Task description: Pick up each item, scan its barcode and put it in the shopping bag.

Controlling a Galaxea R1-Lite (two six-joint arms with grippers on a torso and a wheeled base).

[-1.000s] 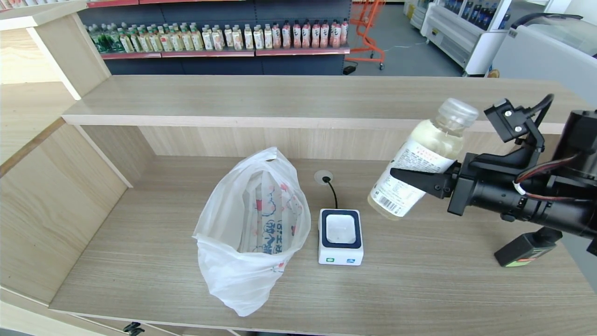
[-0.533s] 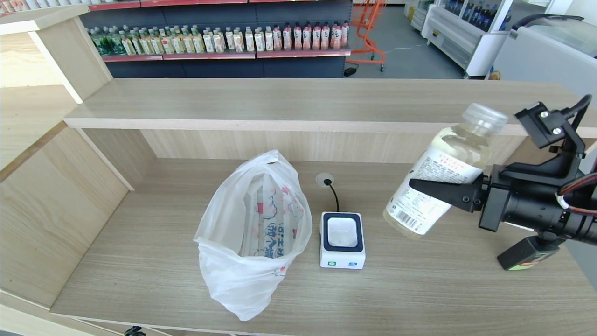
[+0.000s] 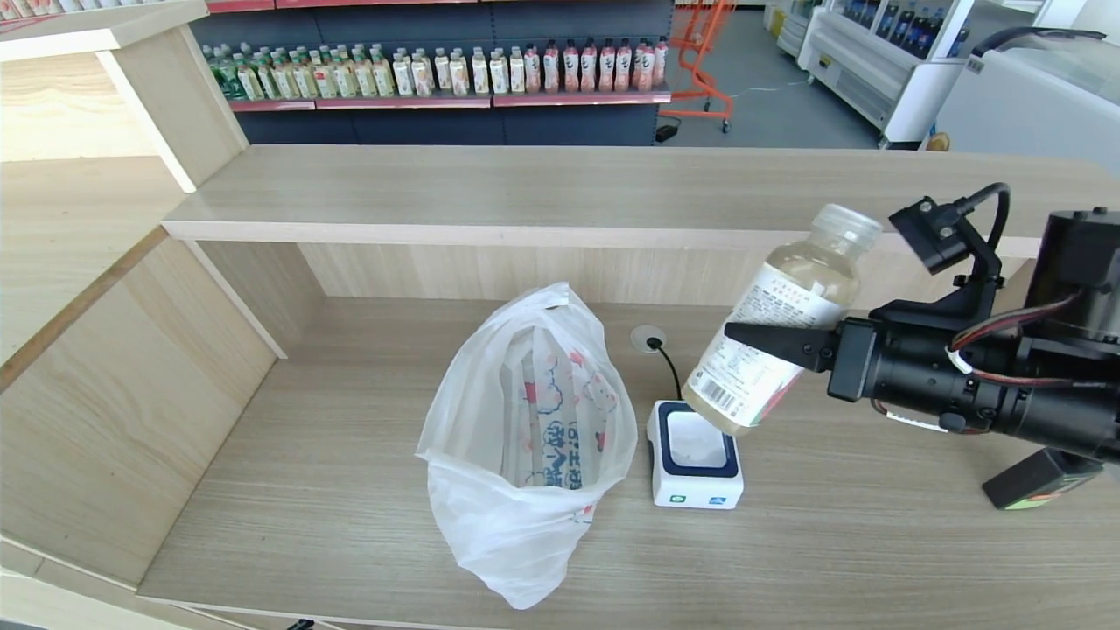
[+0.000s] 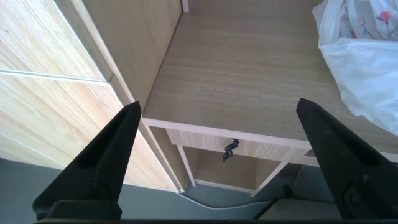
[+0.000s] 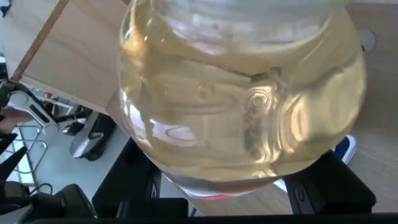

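A clear bottle (image 3: 779, 324) of pale yellow drink with a white barcode label hangs tilted, its base just over the white scanner (image 3: 696, 457) on the counter. My right gripper (image 3: 763, 331) is shut on the bottle's middle, reaching in from the right. Up close, the bottle's shoulder (image 5: 242, 93) swells between the dark fingers (image 5: 323, 186). The white plastic shopping bag (image 3: 525, 455) stands open left of the scanner, with its own print showing inside. My left gripper (image 4: 217, 162) is open and holds nothing, beyond the counter's front left corner, with the bag (image 4: 367, 68) off to one side.
A black box with a green label (image 3: 1041, 477) lies on the counter (image 3: 875, 551) at the far right. The scanner's cable runs to a hole (image 3: 648, 338) near the back wall. A raised ledge (image 3: 542, 188) borders the back, a wooden side wall the left.
The head camera has shifted. Relative to the scanner, my right gripper has carried the bottle left, from beside the scanner to just over its window.
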